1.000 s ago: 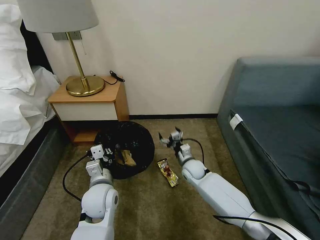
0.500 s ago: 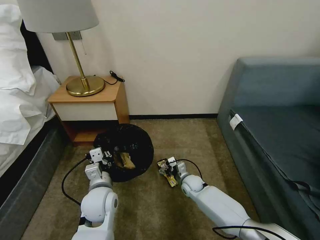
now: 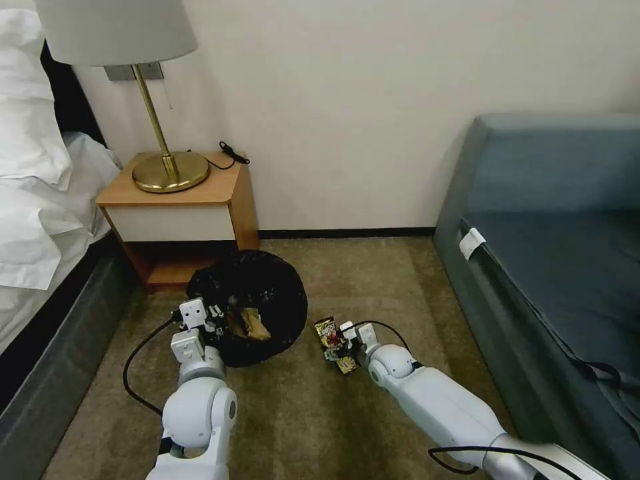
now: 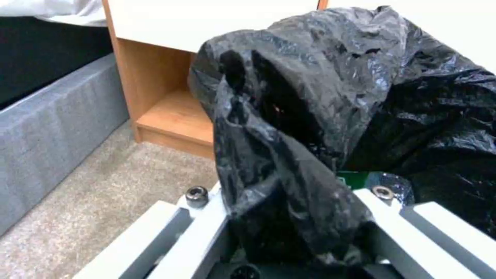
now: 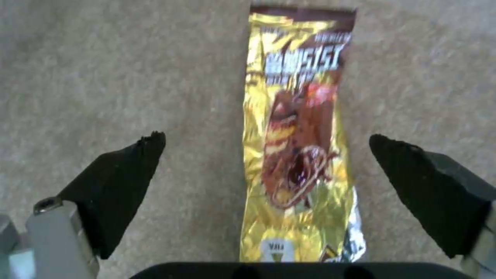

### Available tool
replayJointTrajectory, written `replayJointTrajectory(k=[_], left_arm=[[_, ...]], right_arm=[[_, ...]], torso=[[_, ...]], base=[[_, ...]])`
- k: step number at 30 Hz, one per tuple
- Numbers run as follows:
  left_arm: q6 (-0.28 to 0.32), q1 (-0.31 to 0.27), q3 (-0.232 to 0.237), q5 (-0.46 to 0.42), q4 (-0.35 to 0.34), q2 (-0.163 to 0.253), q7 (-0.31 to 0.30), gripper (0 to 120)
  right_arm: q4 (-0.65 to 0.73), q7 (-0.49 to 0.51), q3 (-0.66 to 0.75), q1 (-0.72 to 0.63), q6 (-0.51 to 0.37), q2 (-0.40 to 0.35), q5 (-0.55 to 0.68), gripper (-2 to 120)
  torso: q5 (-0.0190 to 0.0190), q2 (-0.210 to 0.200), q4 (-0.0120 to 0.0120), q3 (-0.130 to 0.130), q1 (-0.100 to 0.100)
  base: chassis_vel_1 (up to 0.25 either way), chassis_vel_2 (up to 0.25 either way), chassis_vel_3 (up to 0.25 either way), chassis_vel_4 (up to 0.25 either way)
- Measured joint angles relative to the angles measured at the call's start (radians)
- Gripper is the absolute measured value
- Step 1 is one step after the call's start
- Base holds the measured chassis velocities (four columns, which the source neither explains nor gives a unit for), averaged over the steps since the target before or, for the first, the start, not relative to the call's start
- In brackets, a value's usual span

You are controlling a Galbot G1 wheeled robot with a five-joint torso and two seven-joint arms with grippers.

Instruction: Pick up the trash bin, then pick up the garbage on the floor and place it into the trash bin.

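The trash bin (image 3: 267,293), lined with a crinkly black bag (image 4: 331,100), hangs tilted just above the carpet beside the nightstand. My left gripper (image 3: 217,313) is shut on its bag-covered rim. Brown paper garbage (image 3: 250,323) lies inside it. A brown-yellow snack wrapper (image 5: 297,139) lies flat on the carpet to the right of the bin. My right gripper (image 3: 337,343) hovers low over this wrapper (image 3: 327,330), open, with one black fingertip (image 5: 129,170) on each side of it and not touching it.
A wooden nightstand (image 3: 180,207) with a brass lamp (image 3: 167,167) stands behind the bin against the wall. A bed (image 3: 40,220) runs along the left and a blue-grey sofa (image 3: 553,267) along the right. Open carpet (image 3: 373,267) lies between them.
My right gripper dropped from the height of the bin's rim down to the carpet and now straddles the snack wrapper. The left arm and bin barely moved.
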Motion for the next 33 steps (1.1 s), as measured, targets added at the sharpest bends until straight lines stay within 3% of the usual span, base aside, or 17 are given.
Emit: replayJointTrajectory(k=[28,33], left_arm=[[-0.004,0.045,-0.003,0.006,-0.042,0.001,-0.001,4],[-0.004,0.05,-0.002,0.007,-0.049,0.001,-0.001,4]], right_arm=[[-0.234,-0.114,0.039,0.011,0.132,0.057,-0.102,100],[-0.234,-0.139,0.046,0.003,0.152,0.053,-0.11,84]], torso=[[-0.0002,0.0,0.0,0.0,0.0],[-0.0001,0.0,0.0,0.0,0.0]], base=[[0.0,0.0,0.0,0.0],[0.0,0.0,0.0,0.0]])
